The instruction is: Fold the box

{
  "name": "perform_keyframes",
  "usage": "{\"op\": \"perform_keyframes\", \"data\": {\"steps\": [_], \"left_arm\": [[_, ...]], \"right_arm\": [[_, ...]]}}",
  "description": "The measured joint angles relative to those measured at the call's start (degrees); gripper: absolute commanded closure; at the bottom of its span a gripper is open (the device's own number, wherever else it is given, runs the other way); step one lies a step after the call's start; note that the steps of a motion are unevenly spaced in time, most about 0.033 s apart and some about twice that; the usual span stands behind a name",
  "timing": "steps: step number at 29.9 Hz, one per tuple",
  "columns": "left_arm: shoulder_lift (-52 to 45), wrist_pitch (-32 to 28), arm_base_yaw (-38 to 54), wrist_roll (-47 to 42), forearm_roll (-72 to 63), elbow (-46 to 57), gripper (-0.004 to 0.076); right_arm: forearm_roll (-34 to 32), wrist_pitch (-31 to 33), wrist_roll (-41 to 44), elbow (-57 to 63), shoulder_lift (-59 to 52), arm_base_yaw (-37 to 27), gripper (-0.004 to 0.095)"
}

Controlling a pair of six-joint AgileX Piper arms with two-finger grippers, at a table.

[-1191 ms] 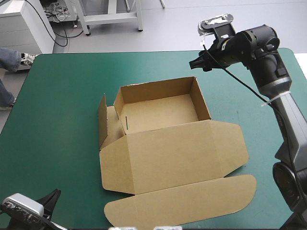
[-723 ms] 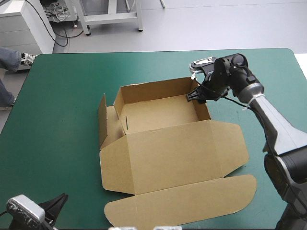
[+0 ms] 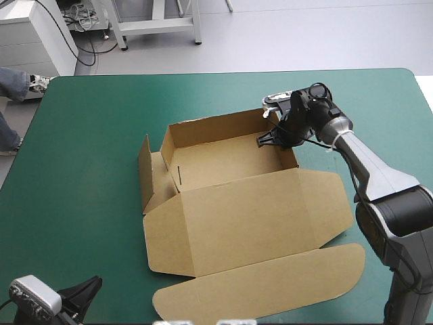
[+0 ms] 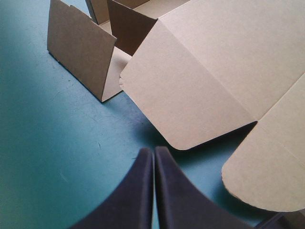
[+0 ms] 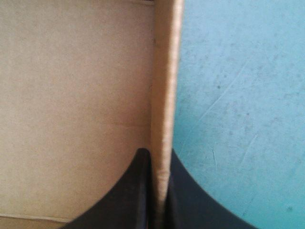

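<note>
The brown box [image 3: 230, 162] stands mid-table as an open tray, its lid [image 3: 250, 223] lying flat toward the near edge with a rounded flap [image 3: 264, 288] beyond it. My right gripper [image 3: 270, 139] is at the tray's right wall, one finger inside and one outside. In the right wrist view that gripper [image 5: 159, 191] is shut on the box, the wall's top edge [image 5: 164, 95] running straight ahead from between the fingers. My left gripper [image 4: 153, 164] is shut with nothing in it, low over the teal-green cover near the lid's rounded corner [image 4: 186, 143]. The tray's left side flap [image 4: 81, 52] stands upright.
Bare teal-green cover [image 3: 81, 169] stretches left of the box and along the far edge. The left arm [image 3: 67, 298] sits at the near left corner. The right arm [image 3: 379, 183] reaches in from the right side over the table.
The right arm came down from above the far right of the table to the tray's right wall, and its fingers went from open to shut on the wall. The box shifted slightly.
</note>
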Motion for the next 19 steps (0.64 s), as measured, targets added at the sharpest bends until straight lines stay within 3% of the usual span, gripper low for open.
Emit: {"op": "perform_keyframes", "data": {"steps": [5,19], "left_arm": [[0.0,0.0,0.0,0.1,0.1,0.0,0.0732],[0.0,0.0,0.0,0.8,0.1,0.0,0.0718]], "right_arm": [[-2.9,4.7,0.2,-4.7,-0.7,0.0,0.0930],[-7.9,7.2,1.1,-8.3,-19.4,0.0,0.0930]]}}
